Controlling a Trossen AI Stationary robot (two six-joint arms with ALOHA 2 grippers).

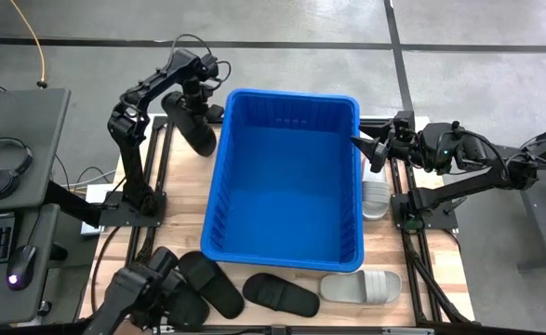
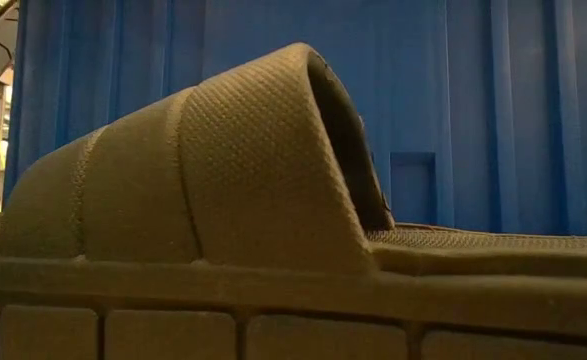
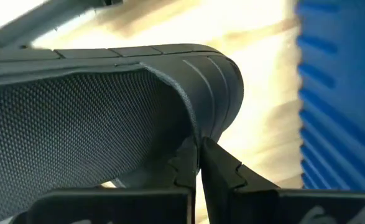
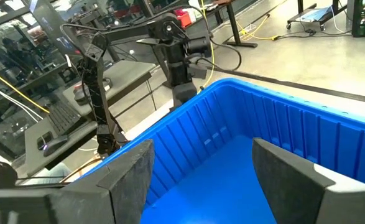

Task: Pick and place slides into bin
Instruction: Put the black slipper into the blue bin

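Observation:
My left gripper (image 1: 198,100) is shut on a black slide (image 1: 196,128) beside the left wall of the blue bin (image 1: 282,251), near the table's far left. The slide fills the left wrist view (image 3: 95,106). The right wrist view shows it hanging below that gripper (image 4: 183,92). My right gripper (image 1: 366,149) is open and empty over the bin's right rim, with the bin's inside ahead of it (image 4: 232,168). Black slides (image 1: 282,295) and a grey slide (image 1: 361,286) lie flat on the table in front of the bin. One black slide (image 2: 223,180) stands close before the low camera. My left gripper pinches the edge of the black slide's wide strap (image 3: 191,134) between its two fingers (image 3: 216,168), at their free ends. The fingers point down from above. The slide hangs below them, next to the bin's left wall.
A second grey slide (image 1: 375,197) lies between the bin's right wall and the right arm's base. More black slides (image 1: 207,284) lie at the near left, partly under a dark mount (image 1: 147,293). A desk with headphones (image 1: 3,163) stands left of the table.

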